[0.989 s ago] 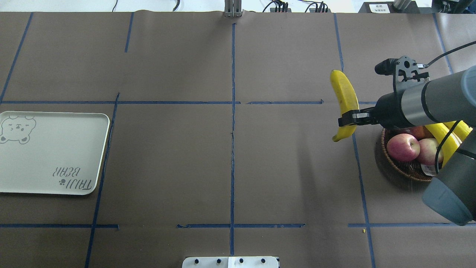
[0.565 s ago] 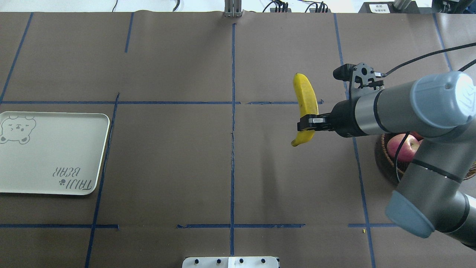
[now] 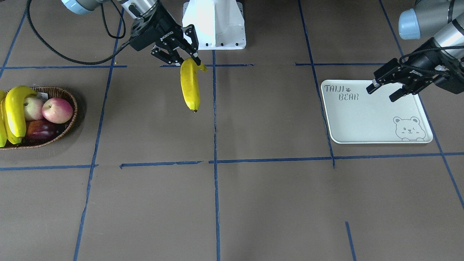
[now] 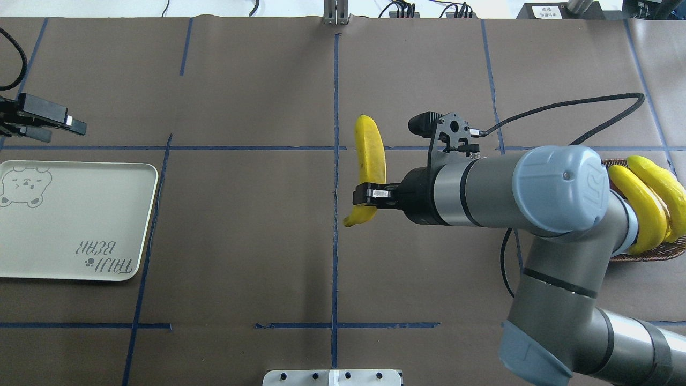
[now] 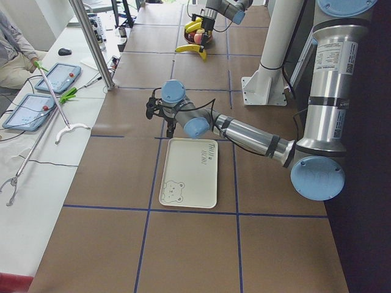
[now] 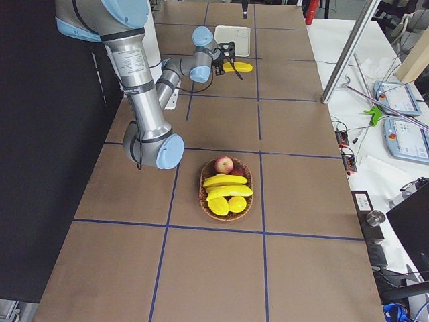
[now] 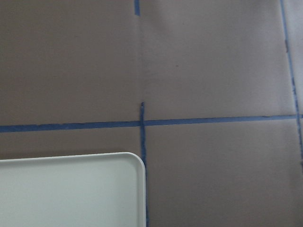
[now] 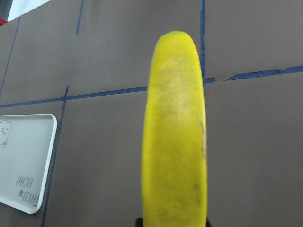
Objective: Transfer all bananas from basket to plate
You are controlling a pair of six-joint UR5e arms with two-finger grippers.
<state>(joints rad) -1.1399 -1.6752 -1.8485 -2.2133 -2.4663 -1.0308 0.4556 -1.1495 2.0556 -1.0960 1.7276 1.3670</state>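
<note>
Yellow banana [image 4: 371,155] hangs clamped in the right gripper [image 4: 367,194] above mid-table.

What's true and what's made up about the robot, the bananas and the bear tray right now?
1. The right gripper has its jaws shut on a long curved yellow banana, held above the brown table. True.
2. A banana lies on the flat off-white rectangular tray with the bear drawing. False: nothing lies on it.
3. The oval brown wicker basket holds more yellow bananas and red apples. True.
4. The left gripper grips an apple. False: its jaws are open and hold nothing.
</note>
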